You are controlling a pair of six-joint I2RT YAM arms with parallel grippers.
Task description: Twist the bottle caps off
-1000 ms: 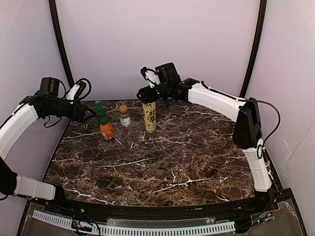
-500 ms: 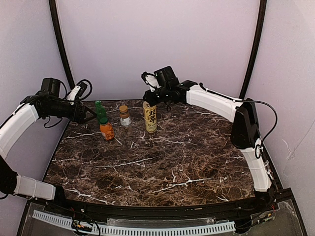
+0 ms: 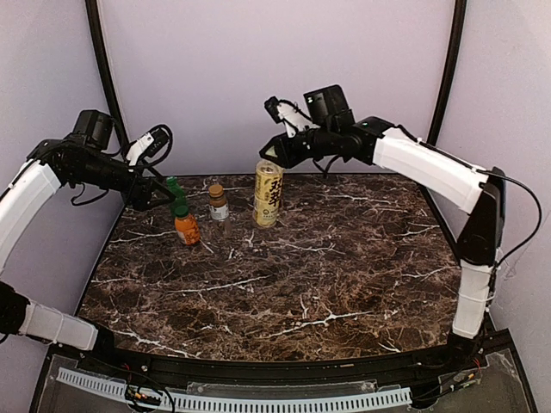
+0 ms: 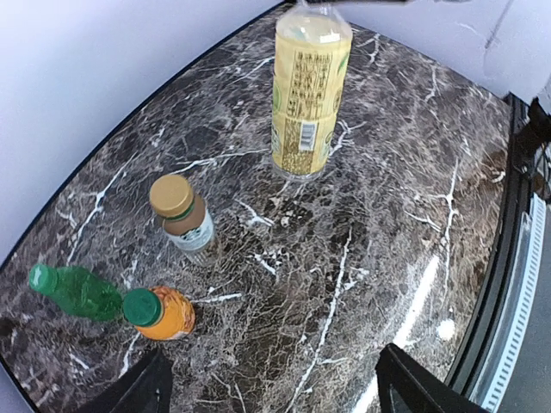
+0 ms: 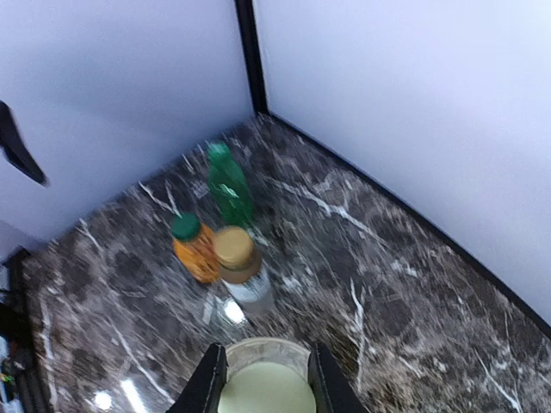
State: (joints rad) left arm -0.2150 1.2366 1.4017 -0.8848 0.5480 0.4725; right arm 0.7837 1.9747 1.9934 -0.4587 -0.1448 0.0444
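Table: dark marbled top. Three of the four bottles stand in its far left part, well away from the arm bases.
Tea bottle: the tallest, and the rightmost of the group. Its long axis is close to vertical with the mouth end up. I think I see a slight lean in the overhead view, but I can't confirm it.
Right gripper: it comes down on the tea bottle from above. My right wrist view shows a finger on each side of the cream-white cap, so I read it as clamped on the cap.
Left gripper: fingers wide apart and holding nothing. It hovers beside the slim green bottle.
Step in hand: I judge the first cap is being worked now, the tea bottle's.
Next move: bring the lifted tea bottle across toward the left gripper. Nothing braces the body, so I would bring the left gripper across to steady it, or the bottle may just spin.
Brown bottle: upright, with its golden-brown cap on.
Orange juice bottle: upright, with its green cap on, just beside the slim green bottle.
Slim green bottle's cap: on, pointing up.
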